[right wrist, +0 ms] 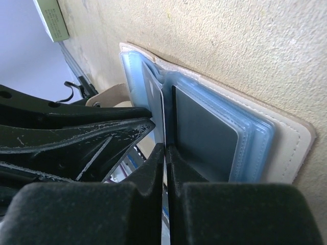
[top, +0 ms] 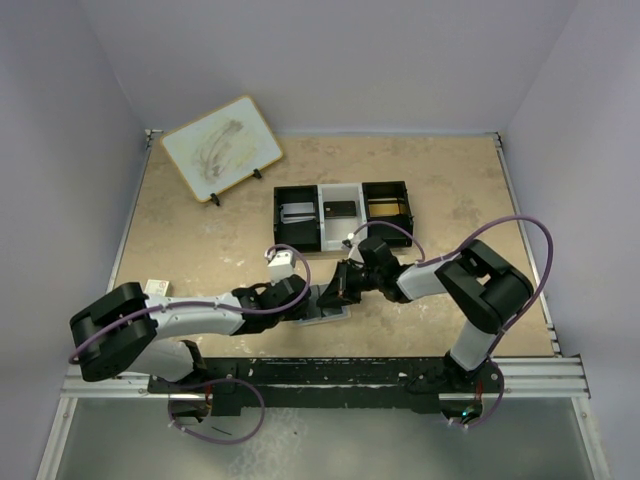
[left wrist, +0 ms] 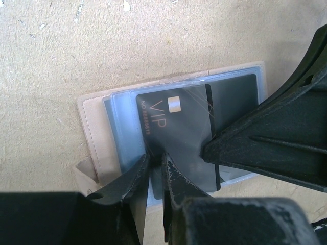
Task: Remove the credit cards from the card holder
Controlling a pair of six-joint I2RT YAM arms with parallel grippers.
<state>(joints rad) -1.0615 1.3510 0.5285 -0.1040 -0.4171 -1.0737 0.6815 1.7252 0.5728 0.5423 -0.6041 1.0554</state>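
From above, the card holder (top: 332,314) lies open on the bench (top: 200,240), in the lower middle. The left pincer (top: 312,298) and right pincer (top: 334,292) meet right over it.

In the left wrist view, the card holder (left wrist: 97,127) is pale blue inside with a tan edge. A dark card (left wrist: 176,132) marked "VIP" sticks partway out of a see-through pocket in the middle. At the bottom, the left pincer (left wrist: 156,166) is narrow, with just a thin slit. I cannot tell if it grips anything. From the right, the right pincer (left wrist: 207,149) touches the card's side.

In the right wrist view, the right pincer (right wrist: 165,153) at the bottom is squeezed tight on a thin card (right wrist: 163,117) seen edge-on. The card holder (right wrist: 286,138) fills the right half, its blue pockets stacked up. A second dark card (right wrist: 204,135) sits inside one pocket.
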